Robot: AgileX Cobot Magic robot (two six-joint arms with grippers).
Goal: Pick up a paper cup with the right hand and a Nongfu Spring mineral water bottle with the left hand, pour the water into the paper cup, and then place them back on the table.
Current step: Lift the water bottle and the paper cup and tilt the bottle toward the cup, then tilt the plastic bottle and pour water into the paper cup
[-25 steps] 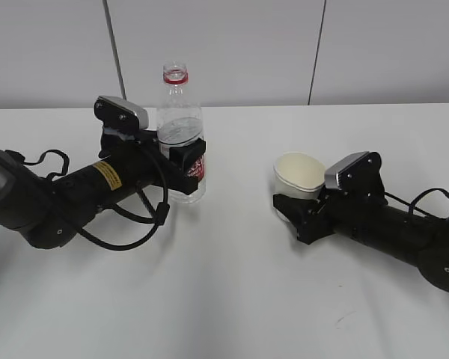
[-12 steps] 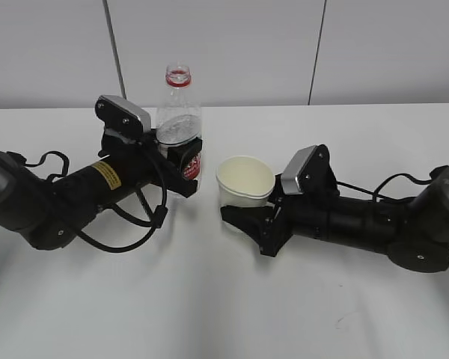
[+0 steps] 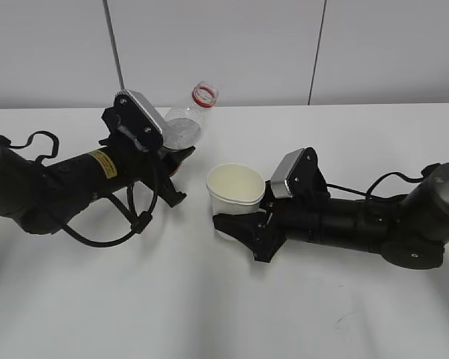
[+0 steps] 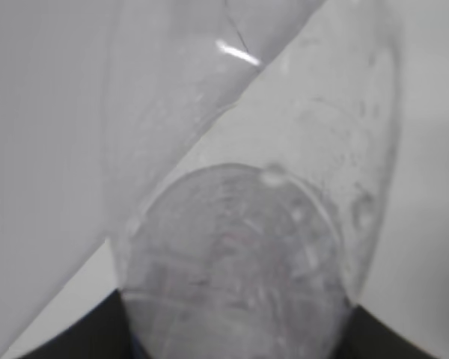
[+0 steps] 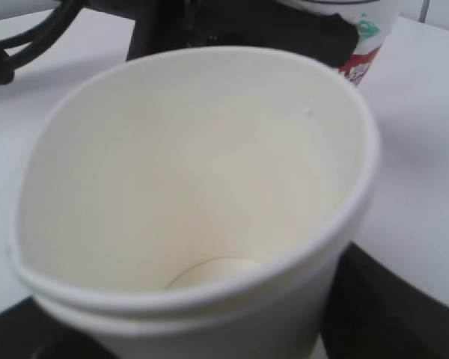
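My left gripper [image 3: 170, 158] is shut on the Nongfu Spring mineral water bottle [image 3: 187, 123], which is tilted to the right with its open, red-ringed mouth [image 3: 204, 94] up and toward the paper cup. The clear bottle [image 4: 247, 224] fills the left wrist view. My right gripper [image 3: 243, 224] is shut on the cream-white paper cup [image 3: 234, 188], upright just right of the bottle. The right wrist view looks into the cup [image 5: 202, 194], which looks dry inside, with the bottle's red-and-white label [image 5: 359, 52] just behind it.
The white table [image 3: 209, 314] spreads under both arms. A grey panelled wall [image 3: 232, 45] stands behind its far edge. Black cables [image 3: 127, 224] loop from the left arm onto the table.
The left gripper has tilted the bottle from upright to leaning right, mouth toward the cup. The right gripper has carried the cup left, close beside the bottle.
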